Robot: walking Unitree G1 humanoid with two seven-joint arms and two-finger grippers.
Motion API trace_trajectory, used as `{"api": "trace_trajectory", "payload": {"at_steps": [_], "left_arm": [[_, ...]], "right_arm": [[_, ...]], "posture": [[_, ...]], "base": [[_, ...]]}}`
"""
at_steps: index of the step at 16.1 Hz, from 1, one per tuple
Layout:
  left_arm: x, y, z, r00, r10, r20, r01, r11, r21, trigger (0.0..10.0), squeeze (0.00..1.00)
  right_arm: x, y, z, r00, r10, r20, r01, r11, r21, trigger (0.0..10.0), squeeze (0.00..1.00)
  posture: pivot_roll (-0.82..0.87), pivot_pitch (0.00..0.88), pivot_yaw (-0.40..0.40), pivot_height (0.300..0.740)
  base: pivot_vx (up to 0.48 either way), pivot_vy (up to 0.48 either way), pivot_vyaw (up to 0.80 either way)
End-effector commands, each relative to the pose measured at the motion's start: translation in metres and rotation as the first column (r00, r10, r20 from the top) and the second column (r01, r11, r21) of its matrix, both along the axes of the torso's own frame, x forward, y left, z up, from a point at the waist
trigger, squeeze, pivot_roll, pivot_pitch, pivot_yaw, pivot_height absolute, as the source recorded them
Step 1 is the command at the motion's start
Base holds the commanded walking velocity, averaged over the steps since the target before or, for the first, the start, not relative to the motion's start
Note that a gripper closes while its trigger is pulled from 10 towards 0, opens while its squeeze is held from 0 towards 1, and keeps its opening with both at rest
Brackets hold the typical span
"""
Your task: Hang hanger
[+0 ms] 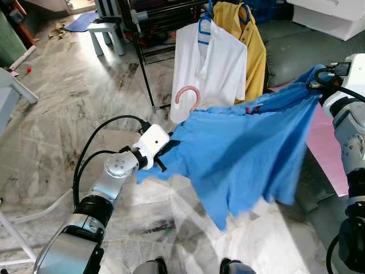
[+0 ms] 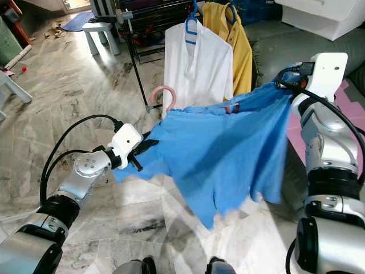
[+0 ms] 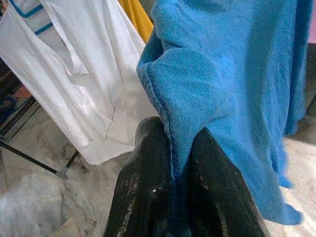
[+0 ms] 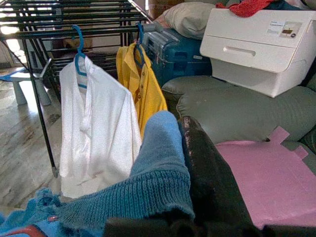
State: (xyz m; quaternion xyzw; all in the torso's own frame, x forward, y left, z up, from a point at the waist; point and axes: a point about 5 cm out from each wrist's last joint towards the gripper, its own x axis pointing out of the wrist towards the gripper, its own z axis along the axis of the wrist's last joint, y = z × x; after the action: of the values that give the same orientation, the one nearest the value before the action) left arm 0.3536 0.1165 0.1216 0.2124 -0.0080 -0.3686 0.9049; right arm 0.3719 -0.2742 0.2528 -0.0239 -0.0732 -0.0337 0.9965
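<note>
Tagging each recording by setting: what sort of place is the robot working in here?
Most likely a living area of a home, used for drying laundry. A black drying rack holds a white shirt and a yellow shirt on hangers; a grey-green sofa sits beside it, on a marble-tiled floor.

Plain bright blue garment [image 1: 245,154] with a pink hanger [image 1: 187,95]. Behind, on blue hangers [image 1: 204,29], a white shirt [image 1: 214,68] and a mustard-yellow shirt [image 1: 255,48]. Grey-veined marble floor [image 1: 74,97].
</note>
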Motion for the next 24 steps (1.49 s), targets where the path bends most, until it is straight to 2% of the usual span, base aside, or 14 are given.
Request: {"api": "trace_trajectory", "payload": {"at_steps": [1, 24], "left_arm": [[0.0015, 0.0088, -0.0005, 0.999, 0.031, -0.006, -0.031, 0.999, 0.008, 0.0, 0.0], [0.0029, 0.0062, -0.0018, 0.998, 0.06, -0.005, -0.06, 0.998, 0.003, 0.0, 0.0]], "right_arm": [[-0.0014, 0.001, 0.0032, 1.0, 0.01, 0.012, -0.01, 1.0, -0.005, 0.0, 0.0], [-0.0022, 0.0063, 0.0024, 1.0, 0.023, 0.012, -0.023, 1.0, -0.006, 0.0, 0.0]], "posture": [[-0.12, 0.138, 0.07, 0.74], [-0.12, 0.138, 0.07, 0.74]], "base": [[0.0, 0.0, 0.0], [0.0, 0.0, 0.0]]}}
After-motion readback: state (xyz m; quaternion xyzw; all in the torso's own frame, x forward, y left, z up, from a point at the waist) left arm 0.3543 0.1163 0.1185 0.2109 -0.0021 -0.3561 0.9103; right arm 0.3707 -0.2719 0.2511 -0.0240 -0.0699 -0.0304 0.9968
